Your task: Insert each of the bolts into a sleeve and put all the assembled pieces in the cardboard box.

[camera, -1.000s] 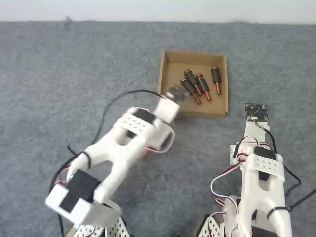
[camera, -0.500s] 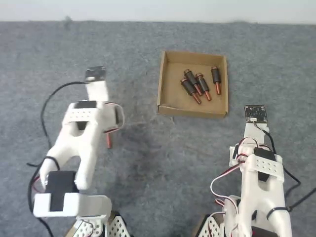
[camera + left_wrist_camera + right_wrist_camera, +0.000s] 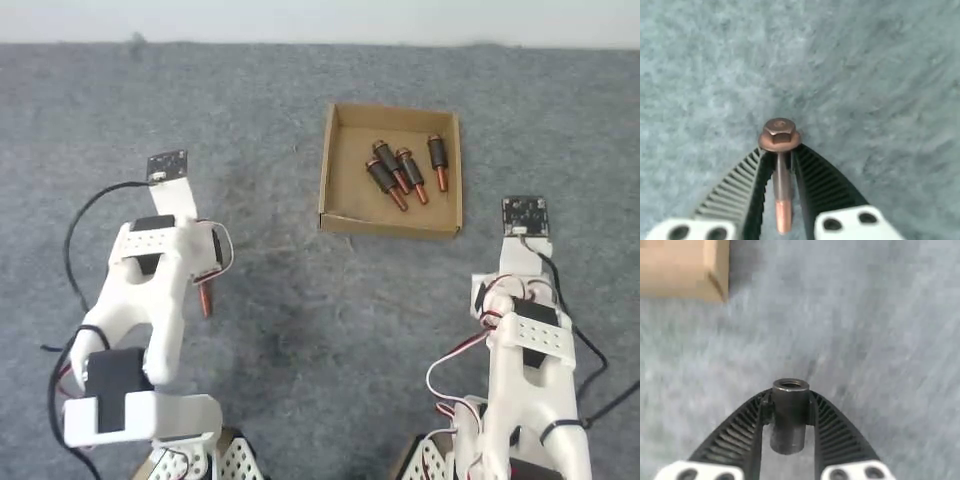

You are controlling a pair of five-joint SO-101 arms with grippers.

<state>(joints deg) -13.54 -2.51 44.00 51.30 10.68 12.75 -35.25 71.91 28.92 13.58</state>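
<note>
Four assembled bolt-and-sleeve pieces [image 3: 383, 176] lie in the shallow brown cardboard box [image 3: 390, 226], and with the left gripper [image 3: 780, 152] clamped on a copper hex-head bolt [image 3: 779, 136] and the right gripper [image 3: 789, 396] pinching a black cylindrical sleeve [image 3: 789, 420] near the box, one joining and drop-off looks left.

Left jaws clamped on bolt [image 3: 780, 167] shank, ribbed pads [image 3: 742, 185] either side. Hex head sits just past the tips, plain end away from camera. Grey fuzzy bench [image 3: 880, 75] below.
</note>
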